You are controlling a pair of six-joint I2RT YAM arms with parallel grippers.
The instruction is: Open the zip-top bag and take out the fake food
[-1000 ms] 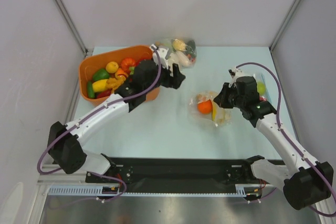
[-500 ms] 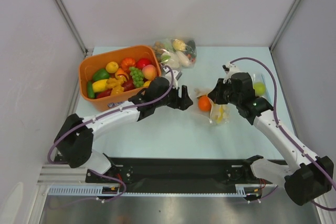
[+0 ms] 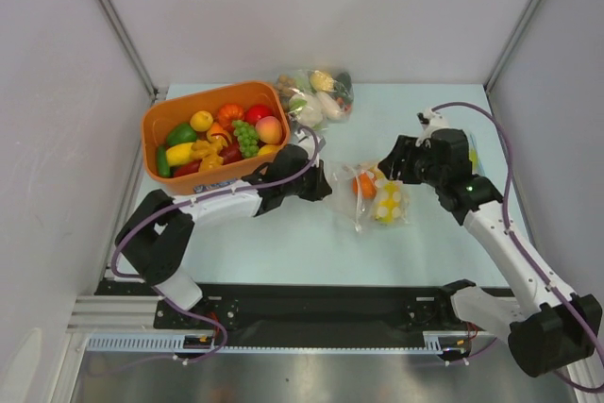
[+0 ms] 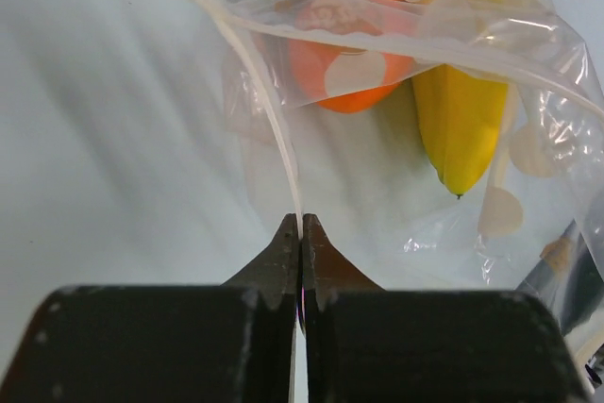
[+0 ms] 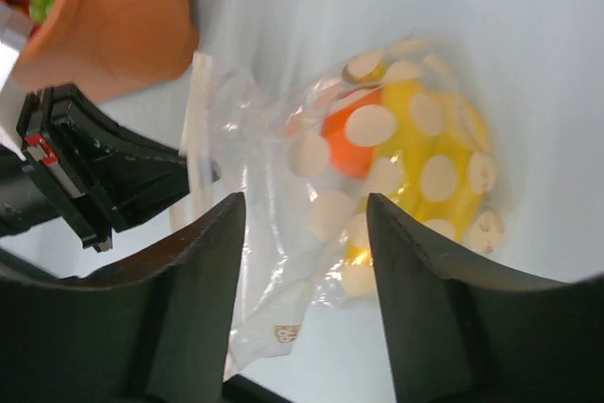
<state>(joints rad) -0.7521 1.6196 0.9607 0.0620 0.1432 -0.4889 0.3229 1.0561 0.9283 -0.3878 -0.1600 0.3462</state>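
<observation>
no legible text, brand, number or sign found on any surface in the three views. one item noted: a small brownish printed mark (image 5: 283, 332) on the clear zip-top bag (image 5: 274, 261), near its lower edge in the right wrist view. it is too small and blurred to read.

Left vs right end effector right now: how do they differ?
The left end effector is shut, pinching the zip edge of the clear white-dotted plastic zip-top bag; the right end effector is open, clamping nothing. The left is at the bag's left edge, the right at its right side. Both face the bag.
</observation>
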